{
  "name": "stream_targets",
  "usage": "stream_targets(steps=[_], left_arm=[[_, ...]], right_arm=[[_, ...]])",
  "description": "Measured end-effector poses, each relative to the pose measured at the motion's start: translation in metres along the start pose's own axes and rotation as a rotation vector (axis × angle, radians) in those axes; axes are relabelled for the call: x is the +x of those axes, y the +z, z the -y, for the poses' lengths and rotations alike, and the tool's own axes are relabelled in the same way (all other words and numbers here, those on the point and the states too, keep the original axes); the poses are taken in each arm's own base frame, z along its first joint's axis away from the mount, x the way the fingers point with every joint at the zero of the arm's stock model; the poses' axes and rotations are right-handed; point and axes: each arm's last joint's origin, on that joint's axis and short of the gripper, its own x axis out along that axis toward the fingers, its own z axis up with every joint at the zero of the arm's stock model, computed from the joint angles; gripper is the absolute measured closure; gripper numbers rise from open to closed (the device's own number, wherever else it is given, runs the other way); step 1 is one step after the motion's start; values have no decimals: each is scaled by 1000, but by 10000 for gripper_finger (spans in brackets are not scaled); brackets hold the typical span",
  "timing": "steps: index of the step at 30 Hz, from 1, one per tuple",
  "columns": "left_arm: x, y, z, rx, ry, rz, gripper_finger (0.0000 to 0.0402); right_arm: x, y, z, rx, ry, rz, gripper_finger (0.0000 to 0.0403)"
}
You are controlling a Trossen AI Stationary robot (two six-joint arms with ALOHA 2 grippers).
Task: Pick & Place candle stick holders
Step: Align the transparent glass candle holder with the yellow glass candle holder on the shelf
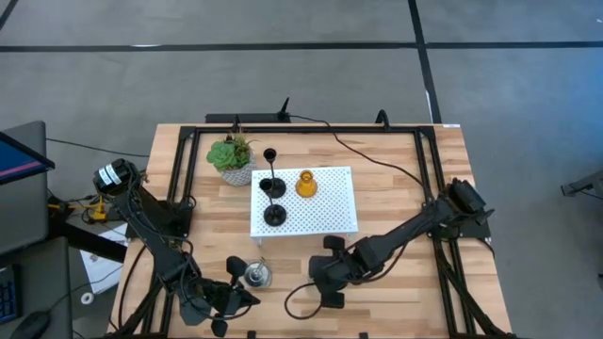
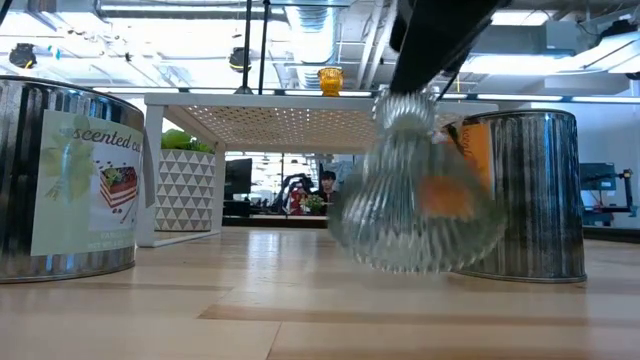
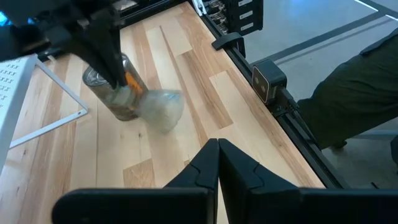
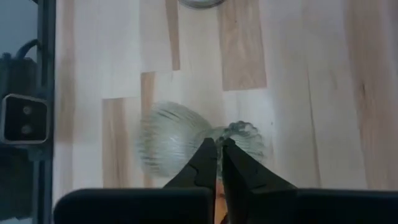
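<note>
While white perforated rectangular platform stands beyond right gripper, black thin-stemmed holders and amber glass holder sit on top. Silvery metal tin just behind that gripper. Clear ribbed glass candle holder directly under its fingertips, lifted off wooden table. Fingers pressed together at glass's narrow neck; glass held. Left gripper near, fully closed, empty.

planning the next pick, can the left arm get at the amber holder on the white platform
Probably yes, from above: nothing hangs over the amber holder, and the right arm sits low at the table's front. Two black holders crowd its left side.
</note>
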Motion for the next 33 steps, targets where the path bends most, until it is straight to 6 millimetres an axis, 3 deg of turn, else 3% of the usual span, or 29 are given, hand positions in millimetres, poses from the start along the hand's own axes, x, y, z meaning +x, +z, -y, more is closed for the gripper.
stream_targets(steps=[7, 24, 33], left_arm=[[0, 0, 0, 0, 0, 0, 394], [0, 0, 0, 0, 0, 0, 394], [0, 0, 0, 0, 0, 0, 394]], right_arm=[[-17, 11, -3, -13, -6, 8, 402], [-18, 13, -3, -35, -30, 41, 402], [-46, 30, -2, -91, -60, 96, 402]])
